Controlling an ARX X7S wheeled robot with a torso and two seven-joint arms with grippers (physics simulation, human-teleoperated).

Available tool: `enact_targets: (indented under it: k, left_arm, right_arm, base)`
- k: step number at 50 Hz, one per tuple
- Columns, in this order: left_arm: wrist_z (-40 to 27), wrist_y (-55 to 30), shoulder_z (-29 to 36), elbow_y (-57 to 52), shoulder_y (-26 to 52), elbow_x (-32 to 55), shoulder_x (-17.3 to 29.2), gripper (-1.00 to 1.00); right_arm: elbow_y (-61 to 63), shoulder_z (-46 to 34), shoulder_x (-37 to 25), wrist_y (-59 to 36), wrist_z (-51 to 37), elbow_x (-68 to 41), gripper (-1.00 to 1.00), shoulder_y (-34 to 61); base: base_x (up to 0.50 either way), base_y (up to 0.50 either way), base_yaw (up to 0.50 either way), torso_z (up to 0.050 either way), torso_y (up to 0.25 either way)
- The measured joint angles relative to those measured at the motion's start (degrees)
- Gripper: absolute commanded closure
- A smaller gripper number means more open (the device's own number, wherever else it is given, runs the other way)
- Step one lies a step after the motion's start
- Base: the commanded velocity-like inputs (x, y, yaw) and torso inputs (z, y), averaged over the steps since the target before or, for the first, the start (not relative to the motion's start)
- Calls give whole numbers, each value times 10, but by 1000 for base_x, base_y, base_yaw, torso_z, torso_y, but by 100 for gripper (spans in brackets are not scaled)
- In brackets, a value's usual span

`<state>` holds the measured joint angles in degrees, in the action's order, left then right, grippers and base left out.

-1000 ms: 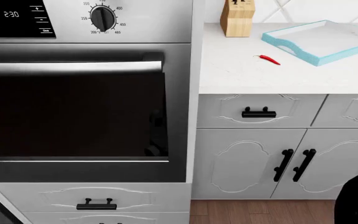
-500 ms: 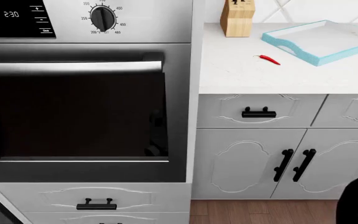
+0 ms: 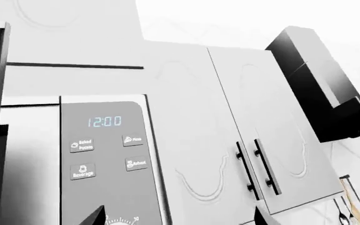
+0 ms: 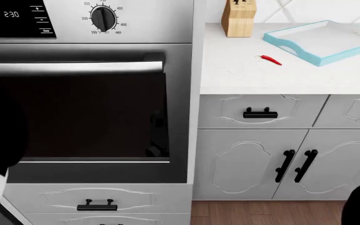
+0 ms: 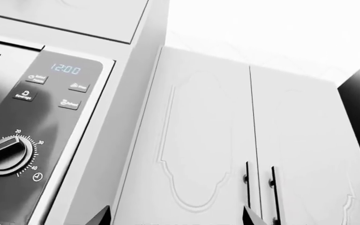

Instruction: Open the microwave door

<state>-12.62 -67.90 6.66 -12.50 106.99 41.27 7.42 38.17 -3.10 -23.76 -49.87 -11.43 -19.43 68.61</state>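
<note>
Microwave (image 3: 101, 161): seen only in the two wrist views, set in the tall cabinet column beside white upper cabinets (image 5: 230, 154); not in the head view.
Facing: its front with the control panel (image 5: 39, 122) faces out toward both wrist cameras; clock reads 12:00, timer dial (image 5: 2, 152) below the buttons.
Long axis: cannot tell, only the panel end and a strip of the door (image 3: 26, 164) show.
Door: whether shut or ajar cannot be told.
Left hand (image 3: 176, 216): only two dark fingertip points show at the frame edge, well apart, nothing between them.
Right hand (image 5: 174, 214): the same, tips spread, holding nothing.
Tray (image 4: 348, 51): light blue, on the surface (image 4: 243, 70), nothing in it.
Red chilli (image 4: 269, 59): on the surface just beside the tray.
Knife block (image 4: 239, 18): at the surface's back.
Oven (image 4: 86, 108): fills the head view's left.
</note>
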Motion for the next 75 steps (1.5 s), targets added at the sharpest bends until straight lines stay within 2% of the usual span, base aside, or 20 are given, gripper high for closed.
enact_targets:
  k: [27, 53, 62, 75]
  left_arm:
    - [61, 59, 56, 308, 73, -33, -32, -100]
    - [143, 255, 132, 639, 161, -98, -61, -100]
    - [150, 291, 146, 692, 172, -102, -57, -100]
    - [141, 304, 149, 699, 164, -97, -38, -100]
  right_arm:
    - [1, 5, -7, 1, -2, -5, -100, -6]
    - [-6, 2, -13, 10, -4, -4, -100, -9]
    - [-8, 2, -14, 12, -4, -5, -100, -8]
    - [-13, 0, -17, 18, -3, -6, -100, -9]
  base:
    - [0, 0, 0, 0, 0]
    - [0, 0, 0, 0, 0]
    - [0, 0, 0, 0, 0]
    - [0, 0, 0, 0, 0]
